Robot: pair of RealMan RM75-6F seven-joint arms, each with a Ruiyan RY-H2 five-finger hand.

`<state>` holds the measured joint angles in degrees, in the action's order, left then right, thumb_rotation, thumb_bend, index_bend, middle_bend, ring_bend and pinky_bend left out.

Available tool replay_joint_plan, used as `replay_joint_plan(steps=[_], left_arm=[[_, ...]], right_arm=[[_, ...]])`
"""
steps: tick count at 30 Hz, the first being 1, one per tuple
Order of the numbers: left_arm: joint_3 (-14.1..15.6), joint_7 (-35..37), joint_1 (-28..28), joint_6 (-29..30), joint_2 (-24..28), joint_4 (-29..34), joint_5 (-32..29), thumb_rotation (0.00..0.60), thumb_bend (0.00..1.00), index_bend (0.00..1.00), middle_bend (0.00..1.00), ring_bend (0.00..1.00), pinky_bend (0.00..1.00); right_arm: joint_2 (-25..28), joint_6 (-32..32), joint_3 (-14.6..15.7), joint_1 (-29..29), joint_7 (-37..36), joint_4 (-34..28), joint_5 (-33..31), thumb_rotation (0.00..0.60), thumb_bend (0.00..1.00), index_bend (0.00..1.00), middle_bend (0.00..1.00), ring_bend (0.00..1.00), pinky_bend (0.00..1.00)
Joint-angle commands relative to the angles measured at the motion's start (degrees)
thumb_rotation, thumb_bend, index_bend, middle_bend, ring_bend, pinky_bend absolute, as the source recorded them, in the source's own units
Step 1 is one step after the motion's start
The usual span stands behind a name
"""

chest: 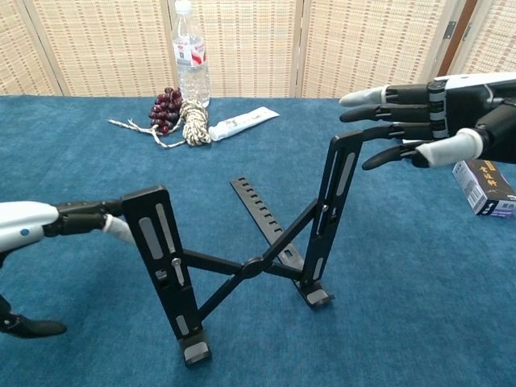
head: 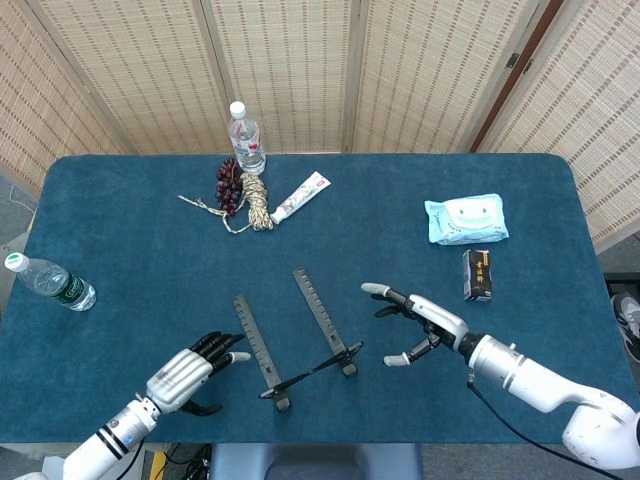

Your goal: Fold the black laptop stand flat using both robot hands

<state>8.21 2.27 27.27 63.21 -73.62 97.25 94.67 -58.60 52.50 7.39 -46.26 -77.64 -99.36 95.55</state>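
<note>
The black laptop stand (chest: 254,264) stands unfolded on the blue table, its two slotted uprights joined by crossed bars; from above it shows as two rails (head: 322,318). My left hand (chest: 36,224) is open at the stand's left side, fingers stretched out, their tips at or just short of the top of the left upright (chest: 160,242). In the head view the left hand (head: 188,372) lies left of the left rail. My right hand (chest: 423,117) is open, fingers spread, level with the top of the right upright (chest: 340,189) and just right of it. The head view puts the right hand (head: 418,325) right of the stand.
Behind the stand lie a tube (head: 300,196), a rope bundle (head: 258,203), grapes (head: 229,182) and an upright water bottle (head: 246,137). A wipes pack (head: 466,219) and a small dark box (head: 479,275) sit right. Another bottle (head: 55,283) lies near the left edge.
</note>
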Motion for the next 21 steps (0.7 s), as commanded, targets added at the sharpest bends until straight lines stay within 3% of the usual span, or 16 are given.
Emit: replay_joint_plan(steps=[1, 13, 21], left_arm=[[-0.41, -1.57, -2.79, 3.38, 2.14, 1.42, -2.44, 0.600, 0.17, 0.16, 0.01, 0.00, 0.00], [-1.05, -3.62, -8.74, 9.95, 6.25, 3.87, -6.17, 0.600, 0.17, 0.15, 0.01, 0.00, 0.00], [-1.68, -3.22, -10.59, 11.95, 7.05, 4.00, -5.89, 0.600, 0.17, 0.15, 0.01, 0.00, 0.00]], right_arm=[[1.91, -4.27, -0.83, -2.31, 2.76, -1.85, -1.52, 0.600, 0.01, 0.00, 0.00, 0.00, 0.16], [1.18, -12.02, -3.85, -5.41, 8.16, -2.75, -6.32, 0.600, 0.01, 0.00, 0.00, 0.00, 0.15], [-3.38, -15.53, -7.27, -6.70, 12.25, -1.08, -11.18, 0.600, 0.01, 0.00, 0.00, 0.00, 0.15]])
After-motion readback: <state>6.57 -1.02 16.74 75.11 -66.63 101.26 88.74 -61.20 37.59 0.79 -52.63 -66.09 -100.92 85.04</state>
